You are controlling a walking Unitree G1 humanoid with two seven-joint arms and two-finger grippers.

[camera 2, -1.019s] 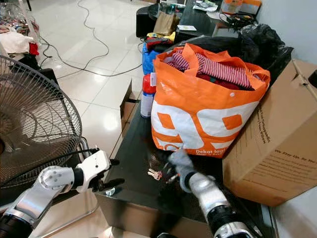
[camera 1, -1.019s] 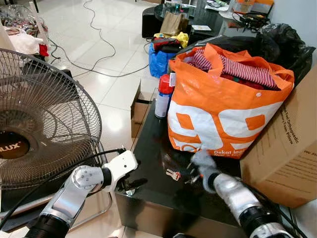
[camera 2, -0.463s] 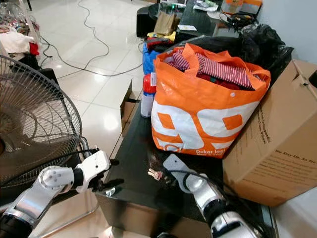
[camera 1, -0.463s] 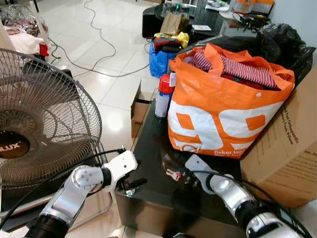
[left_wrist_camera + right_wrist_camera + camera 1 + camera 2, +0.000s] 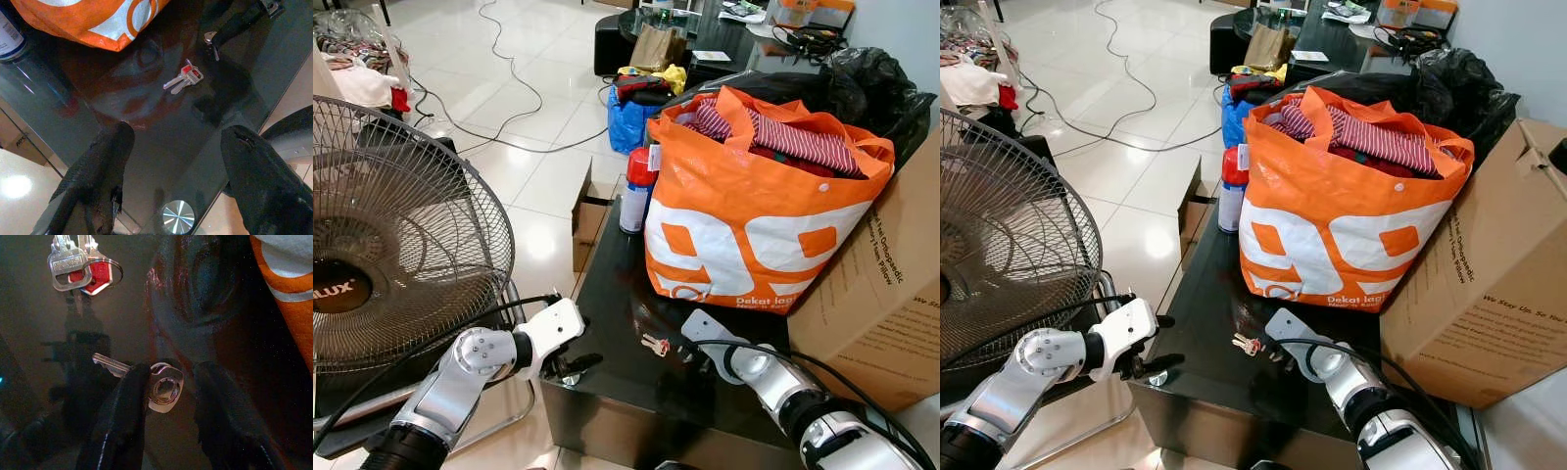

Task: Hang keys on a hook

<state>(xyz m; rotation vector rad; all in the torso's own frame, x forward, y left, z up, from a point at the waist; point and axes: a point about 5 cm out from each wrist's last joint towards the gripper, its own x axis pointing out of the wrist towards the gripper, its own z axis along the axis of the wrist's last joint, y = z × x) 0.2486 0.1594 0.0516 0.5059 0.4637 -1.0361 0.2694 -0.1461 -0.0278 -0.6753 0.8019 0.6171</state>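
A small bunch of keys point(image 5: 656, 344), one with a red head, lies on the black glass table point(image 5: 607, 294) in front of the orange bag. A single silver key point(image 5: 164, 387) lies flat just beside the bunch point(image 5: 80, 269). My right gripper point(image 5: 689, 345) is down at the tabletop, open, with one fingertip point(image 5: 134, 382) on each side of that silver key's head. The left gripper point(image 5: 570, 368) hovers at the table's front left corner, open wide and holding nothing; in its wrist view the bunch point(image 5: 185, 78) lies ahead of it.
A full orange shopping bag point(image 5: 754, 235) stands right behind the keys, with a cardboard box point(image 5: 881, 304) to its right. A red-capped spray can point(image 5: 636, 191) stands at the table's far left. A large fan point(image 5: 391, 245) stands to the left. Cables point(image 5: 499, 108) cross the tiled floor.
My right gripper has come out of a blurred motion, turned and settled low on the glass around the silver key. The left arm and the key bunch have stayed put.
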